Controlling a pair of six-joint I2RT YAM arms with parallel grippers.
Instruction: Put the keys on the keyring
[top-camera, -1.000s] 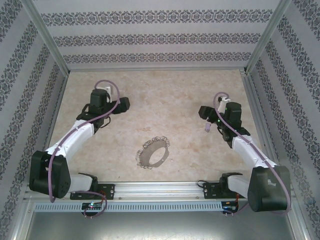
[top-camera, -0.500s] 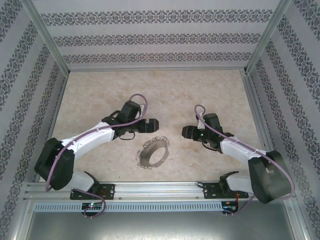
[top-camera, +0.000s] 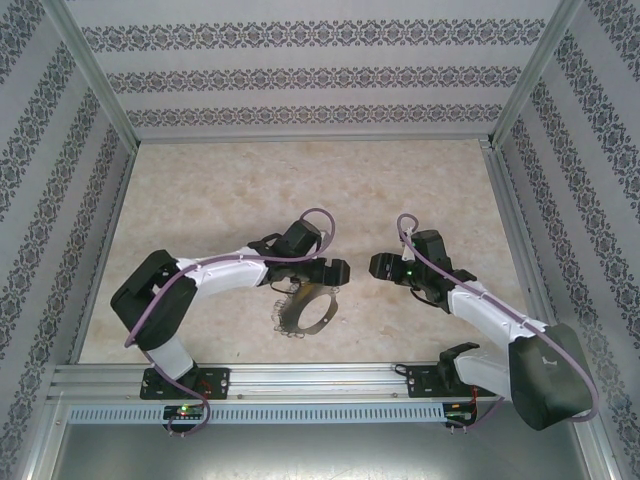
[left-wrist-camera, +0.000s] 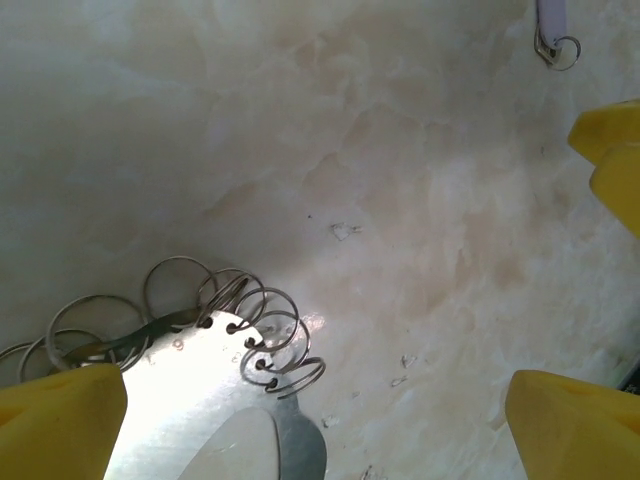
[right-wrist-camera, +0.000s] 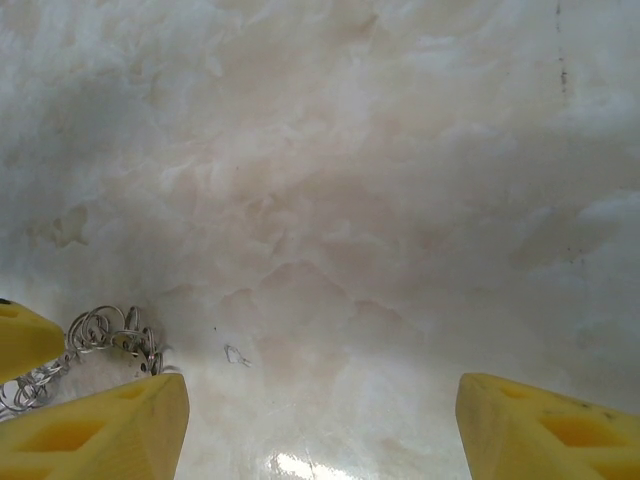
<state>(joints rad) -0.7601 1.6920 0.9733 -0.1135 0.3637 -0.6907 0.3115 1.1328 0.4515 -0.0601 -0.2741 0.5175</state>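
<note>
Yellow fingertips (left-wrist-camera: 60, 420) of my left gripper (left-wrist-camera: 320, 430) stand wide apart in its wrist camera, and they grip nothing. Right beneath them lies the keyring (left-wrist-camera: 190, 410), a shiny flat grey band, with one tip over its rim. Empty rings (left-wrist-camera: 265, 340) show as a fringe of thin wire loops crowding the keyring's edge, curling outward onto the marbled beige table (top-camera: 300, 190).

From above, that gripper hovers over the keyring's far rim. My right gripper (right-wrist-camera: 320, 430) sits just beside the keyring's far right side, pointing toward it. Its jaws are partly open, with only bare table between them and nothing held. In its wrist camera the looped fringe sits by one yellow finger (right-wrist-camera: 110, 425).

Farther out from the keyring, well apart from it, I see a small pale-purple tag (left-wrist-camera: 550, 18) with a little wire ring on its end. I cannot tell whether it rests on the table or hangs.
</note>
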